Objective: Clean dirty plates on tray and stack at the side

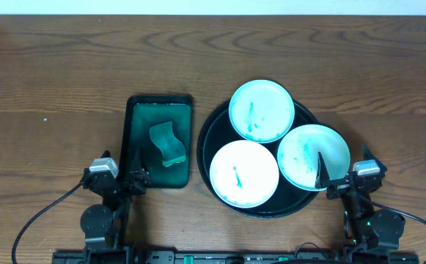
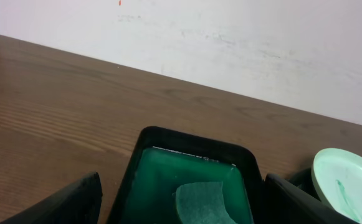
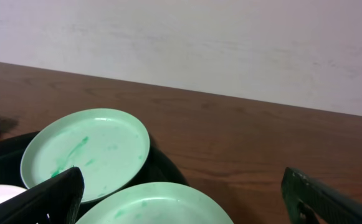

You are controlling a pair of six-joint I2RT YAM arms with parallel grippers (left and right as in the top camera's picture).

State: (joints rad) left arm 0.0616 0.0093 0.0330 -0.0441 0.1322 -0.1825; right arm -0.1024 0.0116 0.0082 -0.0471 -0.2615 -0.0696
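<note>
Three plates with teal smears lie on the round black tray (image 1: pixel 216 130): a pale green one at the back (image 1: pixel 262 110), a pale green one at the right (image 1: pixel 311 155), a white one at the front (image 1: pixel 243 174). My right gripper (image 1: pixel 342 165) is open and empty at the tray's right edge, with one finger over the right plate. In the right wrist view my open gripper (image 3: pixel 182 174) faces the right plate (image 3: pixel 152 211), the back plate (image 3: pixel 87 152) and the tray (image 3: pixel 165 168). My left gripper (image 1: pixel 121 176) is open and empty at the near end of the green tray.
A dark green rectangular tray (image 1: pixel 136 139) with a green sponge (image 1: pixel 167 143) lies left of the black tray. In the left wrist view this tray (image 2: pixel 193 140) and sponge (image 2: pixel 202 202) sit between my open fingers (image 2: pixel 182 180). Brown wooden table all around.
</note>
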